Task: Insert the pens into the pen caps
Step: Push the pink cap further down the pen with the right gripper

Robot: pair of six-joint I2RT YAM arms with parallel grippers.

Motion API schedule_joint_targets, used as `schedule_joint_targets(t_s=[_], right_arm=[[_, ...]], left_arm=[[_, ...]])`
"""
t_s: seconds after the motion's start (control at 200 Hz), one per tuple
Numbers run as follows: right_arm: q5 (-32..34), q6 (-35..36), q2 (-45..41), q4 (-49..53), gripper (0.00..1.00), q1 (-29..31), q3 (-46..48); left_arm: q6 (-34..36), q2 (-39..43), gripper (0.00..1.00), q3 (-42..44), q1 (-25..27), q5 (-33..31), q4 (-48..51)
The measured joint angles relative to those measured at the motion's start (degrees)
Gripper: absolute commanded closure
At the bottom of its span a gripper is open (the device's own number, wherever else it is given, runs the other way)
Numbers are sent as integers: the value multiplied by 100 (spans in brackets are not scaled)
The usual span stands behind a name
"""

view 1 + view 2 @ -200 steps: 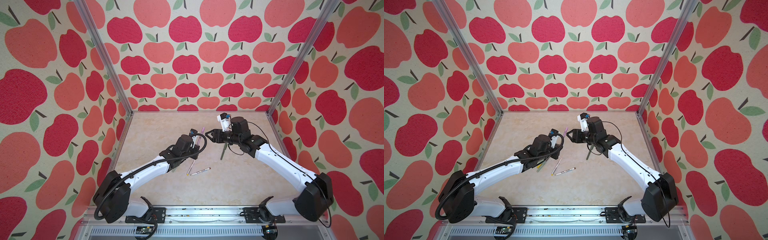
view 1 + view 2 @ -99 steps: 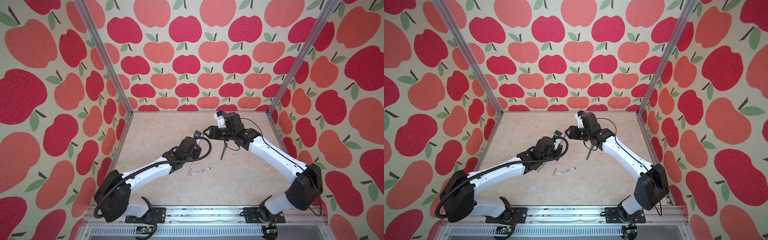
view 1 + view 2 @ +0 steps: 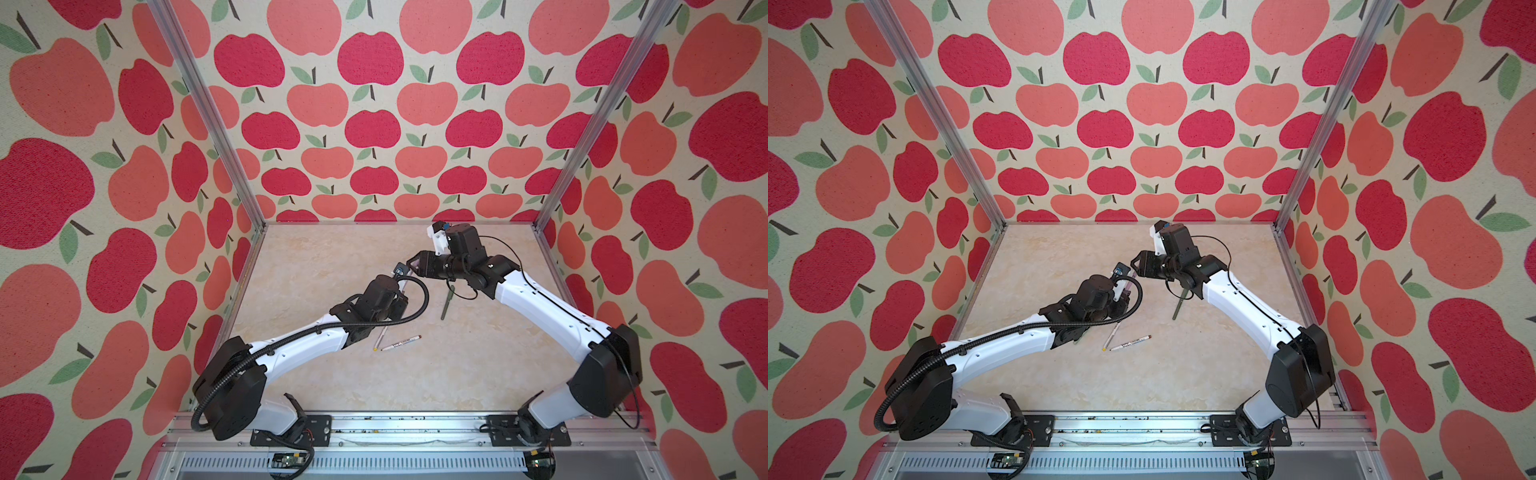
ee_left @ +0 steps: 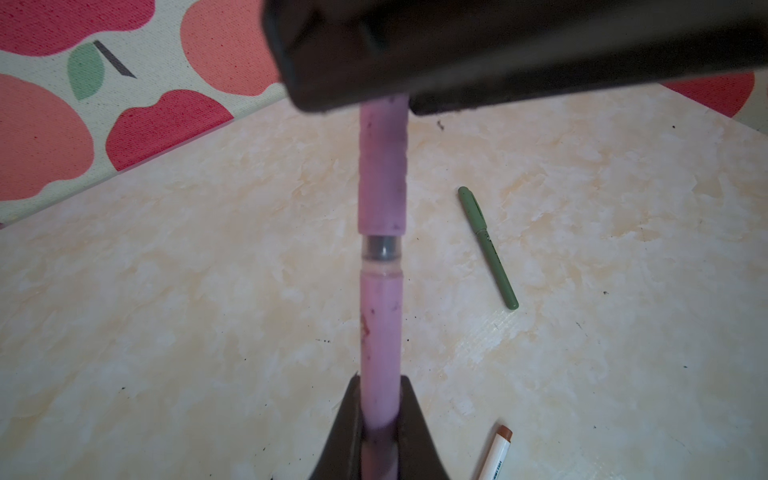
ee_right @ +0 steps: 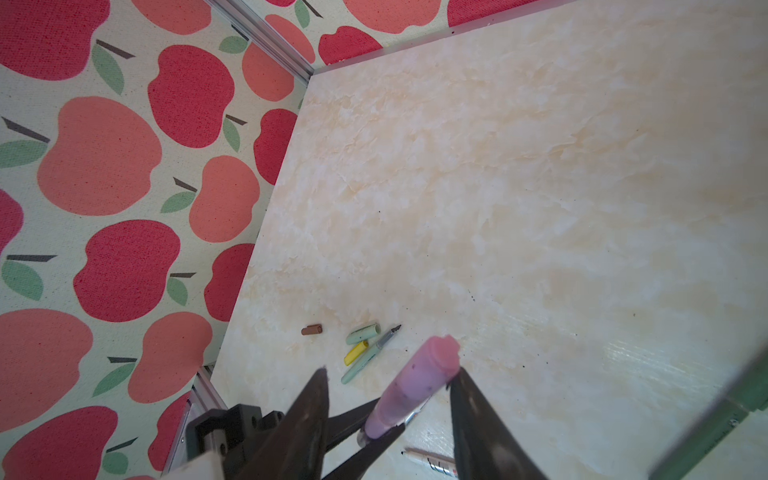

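Observation:
My left gripper [image 4: 380,386] is shut on the lilac-pink pen [image 4: 380,332], low on its barrel. The pink pen cap [image 4: 382,166] sits over the pen's tip, with a short grey section showing between cap and barrel. My right gripper [image 5: 390,372] stands open around that cap [image 5: 419,374]: one finger [image 5: 465,399] touches it, the other is apart. Both grippers meet above the table's middle in both top views [image 3: 415,266] [image 3: 1136,268]. Brown [image 5: 312,330], light green [image 5: 363,333] and yellow [image 5: 356,352] caps lie loose beside a pale sage pen [image 5: 361,365].
A capped dark green pen [image 3: 446,303] [image 3: 1177,305] lies under the right forearm. Two white printed pens [image 3: 401,343] [image 3: 380,336] lie near the left wrist. The loose caps lie left of the table's middle, hidden under the left arm in both top views.
The left gripper carried the pink pen right, toward the right gripper, which shifted back and left to meet it. The right jaws have narrowed a little.

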State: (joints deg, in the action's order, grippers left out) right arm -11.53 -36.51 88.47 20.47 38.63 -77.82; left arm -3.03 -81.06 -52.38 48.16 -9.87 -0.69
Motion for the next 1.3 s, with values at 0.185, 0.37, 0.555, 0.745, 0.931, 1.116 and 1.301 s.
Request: schedule_joint_targets(t_s=[0.185,0.37,0.555,0.745,0.931,1.116,1.301], right_arm=[[13,-35,79,7,66,0,-39],[17,-66,81,13,75,0,-39],[11,-81,81,15,85,-2,-39],[-50,-144,81,-63,89,-2,-39],[-55,-142,81,-151,90,-2,-37],[-72,-144,81,-240,90,-2,-20],[-136,-151,79,-413,90,-7,103]], left_arm=[[2,0,100,-9,11,-7,-2],[0,-2,100,-9,11,-28,-31],[-9,-2,100,-9,9,-44,-76],[-101,0,100,-9,9,-44,-111],[-245,0,100,-9,7,-42,-181],[-332,0,100,-9,-20,-20,-249],[-372,0,100,-9,-70,72,-251]])
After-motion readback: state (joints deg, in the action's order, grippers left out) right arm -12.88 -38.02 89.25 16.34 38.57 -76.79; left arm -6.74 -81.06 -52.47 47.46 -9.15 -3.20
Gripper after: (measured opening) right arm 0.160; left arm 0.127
